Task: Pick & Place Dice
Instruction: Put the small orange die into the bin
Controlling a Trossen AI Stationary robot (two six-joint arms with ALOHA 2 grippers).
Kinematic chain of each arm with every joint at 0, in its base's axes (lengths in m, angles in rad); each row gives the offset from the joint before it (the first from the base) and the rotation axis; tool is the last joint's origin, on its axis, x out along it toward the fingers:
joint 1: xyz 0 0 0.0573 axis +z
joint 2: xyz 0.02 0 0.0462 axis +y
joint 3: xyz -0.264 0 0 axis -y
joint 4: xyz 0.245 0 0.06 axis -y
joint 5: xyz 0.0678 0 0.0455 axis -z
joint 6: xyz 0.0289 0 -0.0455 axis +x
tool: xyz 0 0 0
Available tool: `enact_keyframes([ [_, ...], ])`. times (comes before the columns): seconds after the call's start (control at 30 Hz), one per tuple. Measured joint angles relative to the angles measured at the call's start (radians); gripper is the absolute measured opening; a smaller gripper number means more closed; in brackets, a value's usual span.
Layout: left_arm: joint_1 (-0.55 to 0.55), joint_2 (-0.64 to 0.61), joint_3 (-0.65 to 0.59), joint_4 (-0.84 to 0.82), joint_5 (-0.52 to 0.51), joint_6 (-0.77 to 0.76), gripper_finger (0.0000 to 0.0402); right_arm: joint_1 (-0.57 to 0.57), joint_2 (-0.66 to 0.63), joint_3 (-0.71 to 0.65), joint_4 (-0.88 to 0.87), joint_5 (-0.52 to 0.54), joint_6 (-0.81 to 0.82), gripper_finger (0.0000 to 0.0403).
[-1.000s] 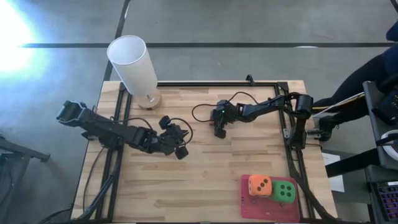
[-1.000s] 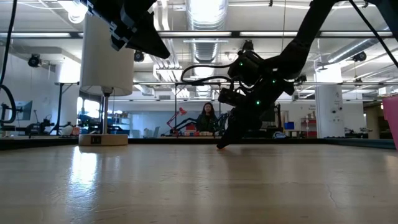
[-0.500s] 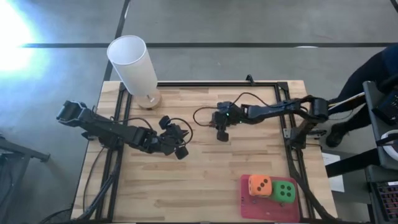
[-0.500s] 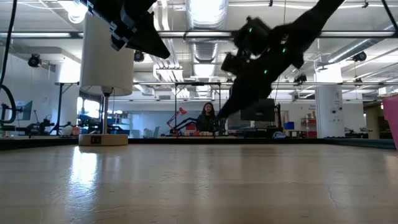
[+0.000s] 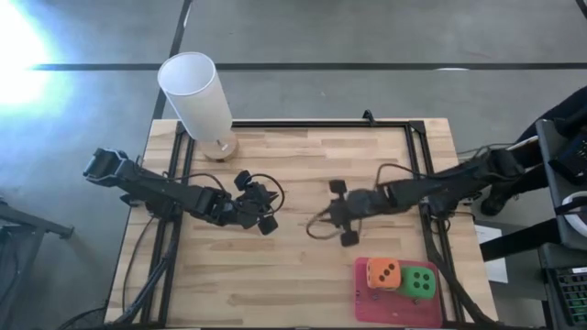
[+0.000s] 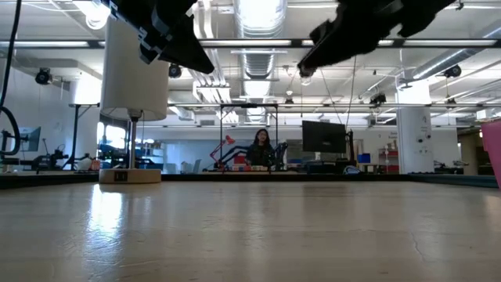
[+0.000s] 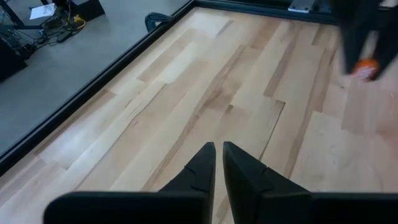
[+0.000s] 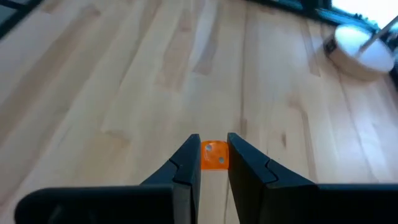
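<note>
Hanging clear above the table (image 5: 303,275), the right gripper (image 5: 336,214) has its two fingers pinched on a small orange cube (image 8: 214,155) with pale dots, which sits right between the fingertips in its own wrist view, so that one's gripped and off the wood. From the low view you can see that arm way up near the top, nothing touching the tabletop under it. Near that gripper, toward the front edge and a bit back toward the arm's base, there's the pink mat (image 5: 367,302) with a bigger orange die (image 5: 383,273) and a green die (image 5: 420,281) sitting on it, touching each other side by side. The left gripper (image 5: 261,206) waits across from the right one, well apart; its fingers (image 7: 205,163) are pretty much closed with only a sliver between them and nothing in there. Beyond the left gripper, at the far corner, stands the tall white cylinder (image 5: 197,96) on its round base. A person (image 6: 260,149) shows way back in the room.
</note>
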Motion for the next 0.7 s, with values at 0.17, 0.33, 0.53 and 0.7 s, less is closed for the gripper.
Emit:
enact_keyframes([
  [0.17,0.0,0.0,0.0,0.0,0.003,0.0,0.0036,0.119,-0.045,0.0,-0.005,0.077,0.0,0.0054],
  [0.33,0.0,0.0,0.0,0.0,0.003,0.0,0.0036,0.2,-0.068,0.0,-0.005,0.077,0.0,0.0054],
  [0.53,0.0,0.0,0.0,0.0,0.003,-0.001,0.0036,0.27,-0.089,0.0,-0.007,0.077,0.016,0.0055],
  [0.7,0.0,0.0,0.0,0.0,0.003,-0.001,0.0036,0.31,-0.117,0.0,-0.025,0.077,0.03,0.0055],
])
